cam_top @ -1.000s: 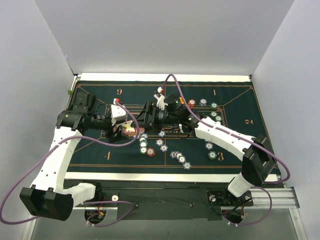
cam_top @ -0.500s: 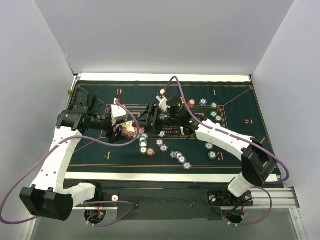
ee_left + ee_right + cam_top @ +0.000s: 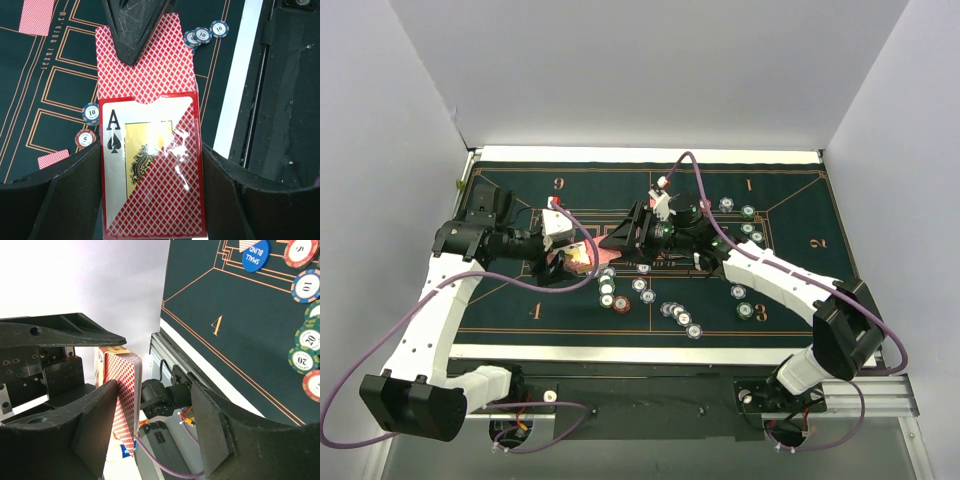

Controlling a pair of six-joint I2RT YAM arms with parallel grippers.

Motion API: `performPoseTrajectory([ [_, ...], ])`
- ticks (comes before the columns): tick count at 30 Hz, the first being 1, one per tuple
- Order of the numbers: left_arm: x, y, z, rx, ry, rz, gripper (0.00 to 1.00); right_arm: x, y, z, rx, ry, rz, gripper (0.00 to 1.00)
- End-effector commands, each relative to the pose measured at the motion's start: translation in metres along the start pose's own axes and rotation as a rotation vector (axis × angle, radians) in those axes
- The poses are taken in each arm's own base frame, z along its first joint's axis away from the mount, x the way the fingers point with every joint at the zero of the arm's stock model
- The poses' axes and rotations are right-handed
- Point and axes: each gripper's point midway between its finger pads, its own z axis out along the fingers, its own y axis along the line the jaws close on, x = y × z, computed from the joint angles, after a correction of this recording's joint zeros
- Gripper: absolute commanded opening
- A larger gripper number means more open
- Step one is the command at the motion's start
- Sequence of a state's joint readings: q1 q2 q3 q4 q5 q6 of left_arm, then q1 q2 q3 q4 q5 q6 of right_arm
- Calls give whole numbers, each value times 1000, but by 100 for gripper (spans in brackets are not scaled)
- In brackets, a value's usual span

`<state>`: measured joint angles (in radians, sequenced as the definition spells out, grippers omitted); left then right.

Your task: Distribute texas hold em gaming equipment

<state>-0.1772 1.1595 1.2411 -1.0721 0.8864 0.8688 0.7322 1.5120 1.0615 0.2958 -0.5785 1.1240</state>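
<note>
Just beyond the left gripper's (image 3: 150,170) fingertips, a thick stack of red-backed cards (image 3: 150,75) juts from the box (image 3: 150,210).

Risk: if the right gripper (image 3: 152,385) closes off-centre, it could bend those cards.

Right fingers (image 3: 100,425): spread wide. One pad sits against the cards' red back and the other is well apart, so there is no pinch yet.

Left fingers (image 3: 70,185): clamped on the box's sides.

Poker chips (image 3: 202,35) lie further out.

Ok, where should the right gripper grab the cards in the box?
The bare end of the cards sticking out of the box, coming from that open end: the box covers the rest and the left gripper clamps its sides.
</note>
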Motion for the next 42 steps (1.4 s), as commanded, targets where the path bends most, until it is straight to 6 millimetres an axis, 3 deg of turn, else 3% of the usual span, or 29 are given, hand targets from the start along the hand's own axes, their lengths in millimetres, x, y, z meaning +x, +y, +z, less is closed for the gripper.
performPoseTrajectory([
  [1, -30, -2, -7, -3, -93, 78, 40, -6, 19, -12, -61, -25, -10, 54],
  [9, -29, -2, -7, -3, -90, 78, 40, -20, 36, -30, -120, -65, 29, 29],
  [20, -29, 0, -8, -9, -86, 84, 39, -33, 36, -52, -155, -101, 87, 17],
  [21, -30, 0, -7, -7, -86, 87, 39, -31, 38, -54, -167, -94, 85, 20],
  [23, -29, 0, -8, -8, -85, 88, 39, -31, 41, -54, -174, -88, 76, 35],
  [24, -29, 0, -7, -7, -84, 87, 39, -29, 44, -54, -179, -84, 66, 49],
  [26, -30, 0, -8, -9, -86, 89, 39, -27, 48, -53, -186, -74, 57, 60],
  [30, -30, 1, -8, -10, -85, 89, 39, -21, 49, -43, -169, -45, 44, 62],
  [36, -31, 1, -9, -13, -85, 88, 39, -6, 51, -26, -170, 4, 44, 42],
  [42, -30, 1, -8, -10, -83, 88, 39, -12, 43, -36, -155, -22, 47, 21],
])
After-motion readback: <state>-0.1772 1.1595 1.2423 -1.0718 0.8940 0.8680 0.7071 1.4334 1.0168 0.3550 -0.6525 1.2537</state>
